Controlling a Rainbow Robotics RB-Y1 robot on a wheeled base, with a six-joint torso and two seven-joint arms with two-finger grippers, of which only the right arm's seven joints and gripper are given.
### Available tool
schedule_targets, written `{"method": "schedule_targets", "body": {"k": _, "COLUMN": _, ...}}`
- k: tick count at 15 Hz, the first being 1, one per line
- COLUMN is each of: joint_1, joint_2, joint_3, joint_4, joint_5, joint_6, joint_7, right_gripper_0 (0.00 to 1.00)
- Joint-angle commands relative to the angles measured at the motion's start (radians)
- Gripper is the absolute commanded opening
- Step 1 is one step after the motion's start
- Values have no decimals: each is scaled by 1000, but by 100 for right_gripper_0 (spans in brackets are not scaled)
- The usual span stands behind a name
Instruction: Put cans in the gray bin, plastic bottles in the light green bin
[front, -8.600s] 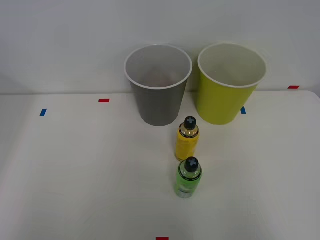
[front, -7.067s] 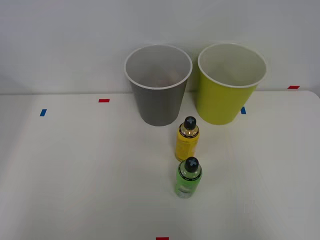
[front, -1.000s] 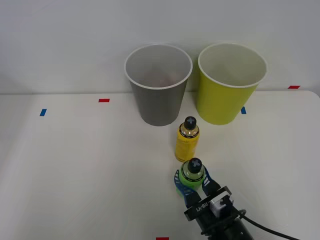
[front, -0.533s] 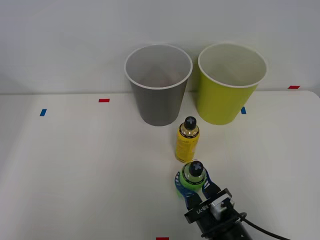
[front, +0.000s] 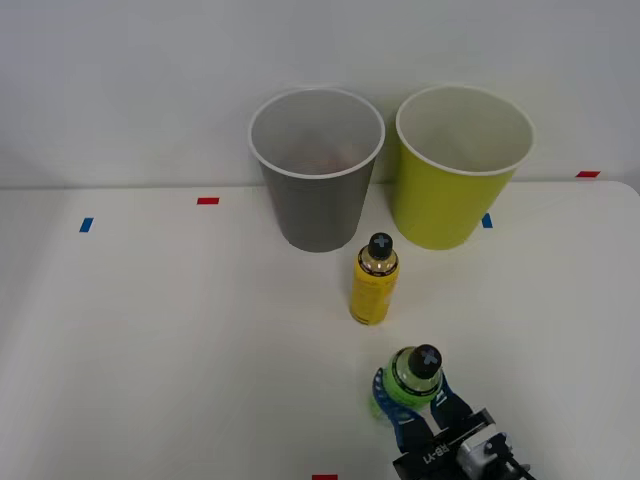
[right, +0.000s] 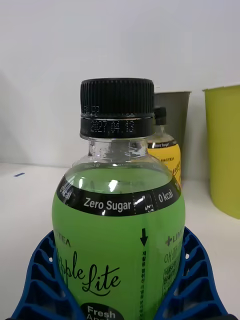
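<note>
The right gripper (front: 413, 402) has two blue fingers (right: 41, 272), ribbed along their length and built as an open lattice of crosswise bars (seen best from the wrist camera), each curving outward like a shallow bracket. Behind the fingers in the front view sits a black block bearing small white lettering that reads "RB-Y1". Just beside that lettering, on the side away from the fingers, is a pale grey-white rectangular part. The rest of the wrist body behind it is black.
</note>
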Motion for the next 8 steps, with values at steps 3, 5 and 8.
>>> {"method": "schedule_targets", "body": {"k": 3, "joint_1": 130, "joint_2": -144, "joint_3": -9, "joint_4": -294, "joint_5": -35, "joint_6": 34, "joint_7": -41, "right_gripper_0": 0}}
{"method": "schedule_targets", "body": {"k": 5, "joint_1": 159, "joint_2": -181, "joint_3": -40, "joint_4": -457, "joint_5": -56, "joint_6": 165, "joint_7": -57, "right_gripper_0": 0}}
{"method": "schedule_targets", "body": {"k": 8, "joint_1": 156, "joint_2": -170, "joint_3": -78, "joint_4": -653, "joint_5": -149, "joint_6": 372, "joint_7": -70, "right_gripper_0": 0}}
